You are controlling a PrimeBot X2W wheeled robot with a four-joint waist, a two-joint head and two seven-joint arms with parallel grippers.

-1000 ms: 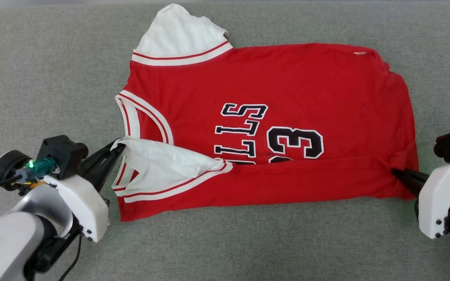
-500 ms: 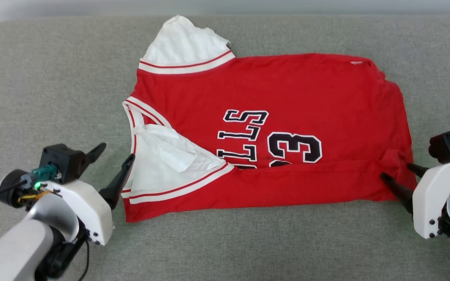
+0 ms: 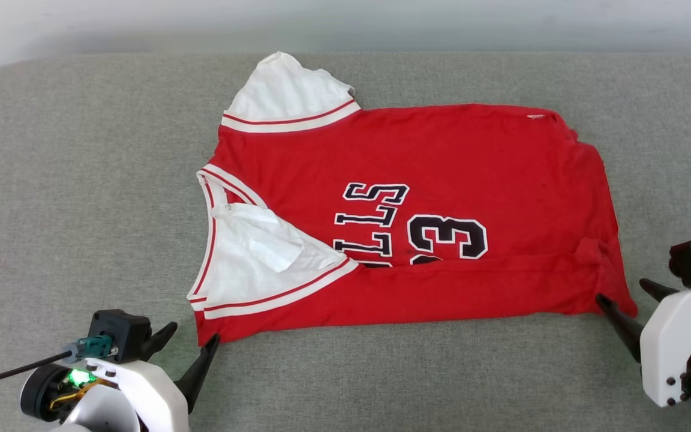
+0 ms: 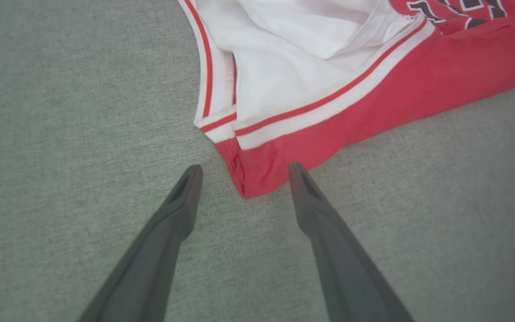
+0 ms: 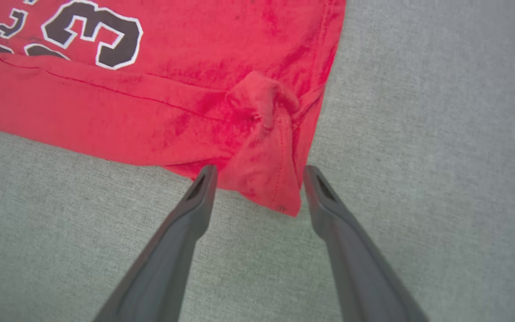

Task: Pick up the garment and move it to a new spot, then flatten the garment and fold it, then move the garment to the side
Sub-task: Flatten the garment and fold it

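L to R, all places given vs. the garment [image 3: 453, 180], which lies spread on the grey table [image 3: 81, 150], neck end to the left, hem end to the right.

My left claw [image 3: 192, 333] is wide open and holds nothing. It sits just off the near-left corner of the garment; in the wrist view the corner tip points between my two fingers. I cannot tell if the right finger touches the red edge. Risk: if I close here I prob. pinch only the tip, maybe one layer, and the folded strip [image 3: 441, 288] along the near edge can fall open when I lift.

Next risk is the white lining flap [image 3: 255, 240] at the near-left arm hole. It is turned out and loose, so the next fold can trap it crumpled.

In the middle, the near strip covers part of the lettering and its edge is not fully straight. A second fold on top may come out crooked.

Near the near-right corner there is a bunched lump [image 5: 262, 100]. If I fold over it w/o flattening, the pile gets a bump.

My right claw [image 3: 622, 290] is also wide open and empty, its fingers astride that near-right corner. The table cover is cloth, so low fingers could snag it together w/ the garment.

Containers: I see none. The garment lies direct on the table.
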